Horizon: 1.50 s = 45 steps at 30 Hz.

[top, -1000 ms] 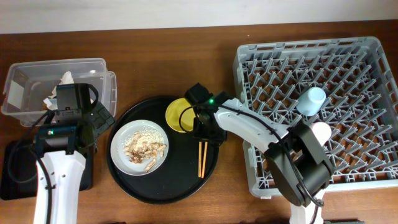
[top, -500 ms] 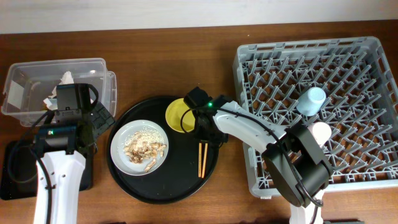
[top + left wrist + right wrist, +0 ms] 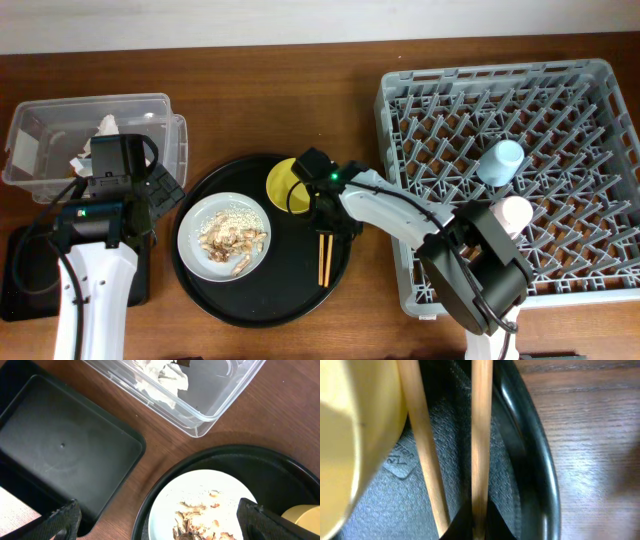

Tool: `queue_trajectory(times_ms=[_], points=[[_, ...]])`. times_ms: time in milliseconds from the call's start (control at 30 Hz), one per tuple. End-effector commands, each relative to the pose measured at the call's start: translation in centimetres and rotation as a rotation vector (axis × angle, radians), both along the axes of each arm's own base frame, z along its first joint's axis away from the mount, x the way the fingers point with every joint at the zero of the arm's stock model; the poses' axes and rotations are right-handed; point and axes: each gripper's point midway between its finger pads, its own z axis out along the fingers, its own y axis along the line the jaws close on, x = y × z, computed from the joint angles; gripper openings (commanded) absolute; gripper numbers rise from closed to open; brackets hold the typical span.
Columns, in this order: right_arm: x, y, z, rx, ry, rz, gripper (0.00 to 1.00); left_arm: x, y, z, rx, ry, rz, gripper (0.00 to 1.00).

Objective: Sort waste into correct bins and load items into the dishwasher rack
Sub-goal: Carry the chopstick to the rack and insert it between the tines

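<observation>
Two chopsticks (image 3: 323,258) lay side by side on the round black tray (image 3: 270,300), just beside one yellow bowl (image 3: 284,185) and one grey-white plate (image 3: 198,215) that shared it. I counted two cups, both in the dishwasher rack (image 3: 500,72): the light-blue cup (image 3: 500,160) and the pink cup (image 3: 515,212), near each other around its middle. Of the two bins, the clear tub (image 3: 50,130) held crumpled white napkins (image 3: 103,135), and the black rectangular tray (image 3: 60,455) showed only its bare floor. The plate carried one heap of beige-brown food scraps (image 3: 232,238). My right gripper (image 3: 326,222) sat low over the upper ends of the chopsticks, its jaws pinched nearly shut. My left gripper (image 3: 159,517) hung spread wide above the table between the black rectangular tray and the plate, holding nothing.
</observation>
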Motion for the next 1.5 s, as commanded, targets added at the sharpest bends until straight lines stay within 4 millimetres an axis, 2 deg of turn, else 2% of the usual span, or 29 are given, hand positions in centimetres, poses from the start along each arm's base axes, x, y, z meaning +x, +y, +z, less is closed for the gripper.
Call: queue_trajectory(times_ms=[0, 100, 200, 233, 267, 333, 400, 467, 567, 667, 800, 1033, 1067, 1100, 1200, 1233, 1367, 1467], points=[[1.9, -1.4, 3.2, -0.008, -0.031, -0.034, 0.04, 0.0, 0.1, 0.6, -0.001, -0.02, 0.009, 0.99], [3.4, -2.8, 6.2, -0.007, -0.043, -0.026, 0.04, 0.0, 0.1, 0.6, -0.001, -0.02, 0.009, 0.99], [6.1, -6.0, 11.7, 0.002, -0.108, 0.067, 0.04, 0.0, 0.1, 0.6, -0.001, -0.02, 0.009, 0.99], [7.3, -7.8, 14.0, -0.002, -0.143, 0.127, 0.04, 0.0, 0.1, 0.6, -0.001, -0.02, 0.009, 0.99], [8.0, -9.0, 15.2, -0.006, -0.162, 0.151, 0.04, 0.0, 0.1, 0.6, -0.001, -0.02, 0.009, 0.99], [9.2, -12.0, 17.3, -0.022, -0.187, 0.182, 0.04, 0.0, 0.1, 0.6, -0.001, -0.02, 0.009, 0.99], [10.0, -15.1, 18.2, -0.044, -0.198, 0.221, 0.04, 0.0, 0.1, 0.6, -0.001, -0.02, 0.009, 0.99], [10.2, -18.0, 18.0, -0.067, -0.184, 0.26, 0.04, 0.0, 0.1, 0.6, -0.001, -0.02, 0.009, 0.99], [10.4, -21.3, 17.4, -0.08, -0.165, 0.229, 0.04, 0.0, 0.1, 0.6, -0.001, -0.02, 0.009, 0.99], [11.2, -23.8, 16.9, -0.092, -0.183, 0.21, 0.04, 0.0, 0.1, 0.6, -0.001, -0.02, 0.009, 0.99], [12.1, -26.0, 15.8, -0.104, -0.21, 0.181, 0.04, 0.0, 0.1, 0.6, -0.001, -0.02, 0.009, 0.99], [12.4, -26.4, 13.1, -0.111, -0.2, 0.232, 0.04, 0.0, 0.1, 0.6, -0.001, -0.02, 0.009, 0.99], [12.3, -26.4, 12.8, -0.111, -0.198, 0.231, 0.08, 0.0, 0.1, 0.6, -0.001, -0.02, 0.009, 0.99], [12.2, -26.4, 12.6, -0.11, -0.193, 0.231, 0.15, 0.0, 0.1, 0.6, -0.001, -0.02, 0.009, 0.99], [11.9, -26.4, 12.2, -0.107, -0.18, 0.225, 0.52, 0.0, 0.1, 0.6, -0.001, -0.02, 0.009, 0.99], [11.9, -26.4, 12.2, -0.105, -0.177, 0.212, 0.58, 0.0, 0.1, 0.6, -0.001, -0.02, 0.009, 0.99], [11.1, -26.2, 12.6, -0.084, -0.148, 0.132, 0.57, 0.0, 0.1, 0.6, -0.001, -0.02, 0.009, 0.99], [10.5, -25.7, 13.6, -0.057, -0.138, 0.092, 0.55, 0.0, 0.1, 0.6, -0.001, -0.02, 0.009, 0.99]])
